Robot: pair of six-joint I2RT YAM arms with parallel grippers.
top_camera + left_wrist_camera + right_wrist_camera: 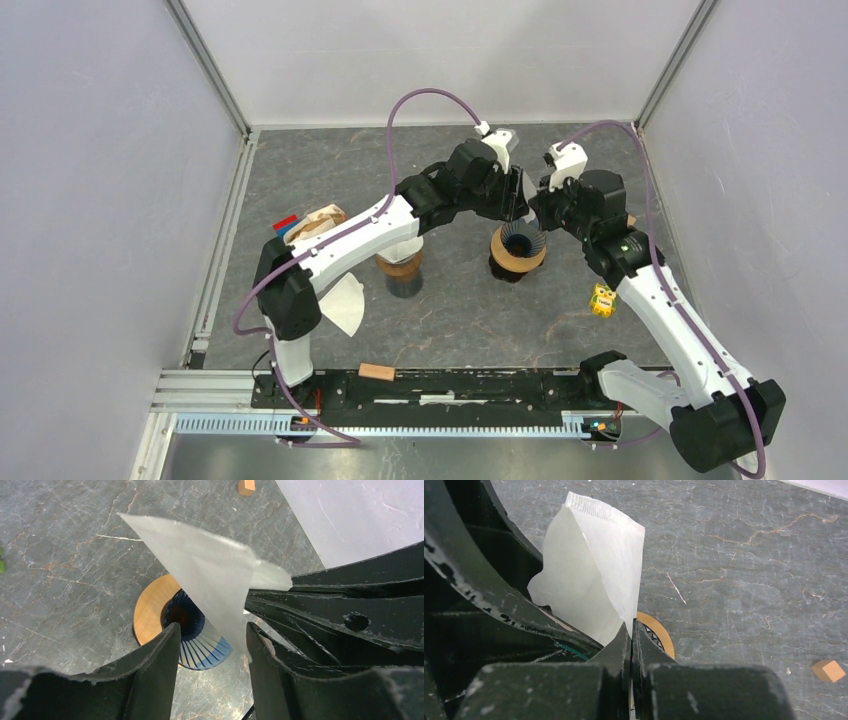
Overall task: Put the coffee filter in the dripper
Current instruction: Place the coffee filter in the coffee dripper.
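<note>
The white paper coffee filter point(594, 585) is pinched at its lower edge by my right gripper point(631, 625), which is shut on it. In the left wrist view the filter point(210, 575) hangs as a folded cone just above the dripper point(200, 645), a blue striped cone in a wooden ring. My left gripper point(212, 627) is open, its jaws on either side of the filter's lower tip without closing on it. From above, both grippers, left point(515, 200) and right point(538, 212), meet over the dripper point(518, 248) at mid table.
A brown cup-like stand point(400, 270) sits left of the dripper, partly under the left arm. A loose white filter point(345, 305) and a filter pack point(315, 222) lie further left. A yellow item point(602, 299) is at right, a wooden block point(377, 372) near the front rail.
</note>
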